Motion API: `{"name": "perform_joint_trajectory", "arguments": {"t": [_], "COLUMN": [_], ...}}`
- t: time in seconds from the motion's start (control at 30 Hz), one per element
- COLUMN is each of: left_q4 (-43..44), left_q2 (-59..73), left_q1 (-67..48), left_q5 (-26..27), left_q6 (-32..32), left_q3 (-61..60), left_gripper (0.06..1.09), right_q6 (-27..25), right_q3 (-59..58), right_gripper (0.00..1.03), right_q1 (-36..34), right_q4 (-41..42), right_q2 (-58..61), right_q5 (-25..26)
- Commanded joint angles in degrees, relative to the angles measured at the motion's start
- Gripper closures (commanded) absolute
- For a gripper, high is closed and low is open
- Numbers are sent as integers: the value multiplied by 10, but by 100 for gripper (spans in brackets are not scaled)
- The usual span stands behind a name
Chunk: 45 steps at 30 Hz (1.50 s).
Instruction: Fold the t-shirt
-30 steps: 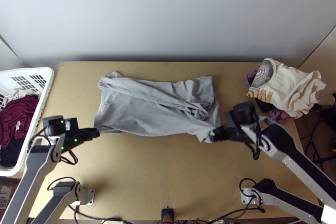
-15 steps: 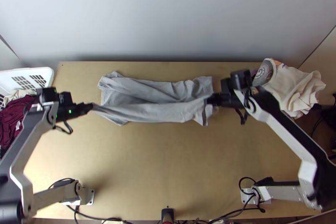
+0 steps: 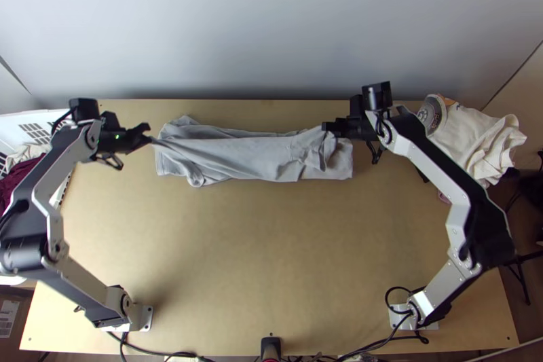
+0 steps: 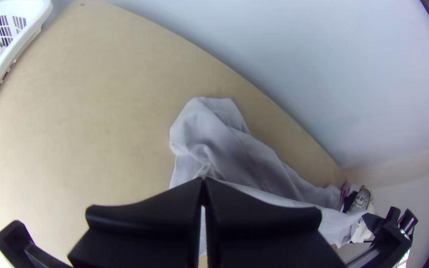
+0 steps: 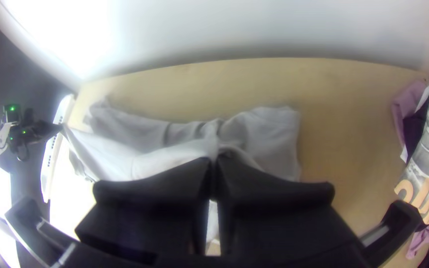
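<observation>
You're likely mid lengthwise fold: top view has the t-shirt (image 3: 251, 159) at table's (image 3: 271, 260) 12 o'clock, left gripper (image 3: 148, 136) pinching its edge at 10, right gripper (image 3: 326, 126) at 1, so next lower both evenly, then release.

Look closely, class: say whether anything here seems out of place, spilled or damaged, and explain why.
The cream shirt looks out of place: it lies bunched and juts past the right edge of the table, so it might slip off. Nothing looks spilled or damaged.
</observation>
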Motion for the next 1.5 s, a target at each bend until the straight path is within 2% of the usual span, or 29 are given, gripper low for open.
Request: {"name": "perform_joint_trajectory", "arguments": {"t": [0.0, 0.3, 0.33, 0.37, 0.4, 0.43, 0.47, 0.5, 0.53, 0.6, 0.7, 0.9, 1.07, 1.27, 1.47], "left_q4": [0, 0, 0, 0, 0, 0, 0, 0, 0, -2, 3, -3, -4, -6, -11], "left_q2": [118, 206, 209, 213, 215, 215, 215, 214, 210, 193, 157, 50, 7, 14, 75], "left_q1": [-9, -34, -37, -37, -38, -38, -37, -37, -35, -31, -23, 12, 41, 55, 50], "left_q5": [1, 8, 16, 25, 31, 31, 32, 32, 33, 47, 53, 96, 120, 165, 224], "left_q6": [-47, -71, -77, -83, -91, -97, -102, -107, -111, -115, -126, -103, -27, 52, 40], "left_q3": [115, 161, 161, 161, 160, 160, 160, 160, 159, 148, 128, 68, -3, -66, -35], "left_gripper": [105, 105, 104, 97, 87, 74, 64, 57, 50, 32, 21, 20, 20, 20, 21], "right_q6": [7, -2, -1, -1, -1, 1, 3, 4, 5, 5, 2, 4, 9, 10, 12], "right_q3": [59, 25, 22, 20, 17, 13, 6, -2, -8, -22, -58, -139, -197, -217, -214], "right_gripper": [100, 100, 100, 99, 90, 71, 47, 16, 2, 3, 3, 3, 3, 3, 3], "right_q1": [-19, -11, -10, -10, -11, -11, -11, -11, -12, -16, -18, -24, -18, 1, 31], "right_q4": [7, 48, 55, 59, 60, 59, 59, 59, 59, 59, 61, 60, 59, 30, -7], "right_q2": [77, 132, 140, 149, 154, 161, 162, 156, 151, 129, 62, -81, -174, -216, -242], "right_q5": [0, 1, 2, 2, 2, 2, 2, 2, 2, 2, 2, 2, 1, 1, 1]}}
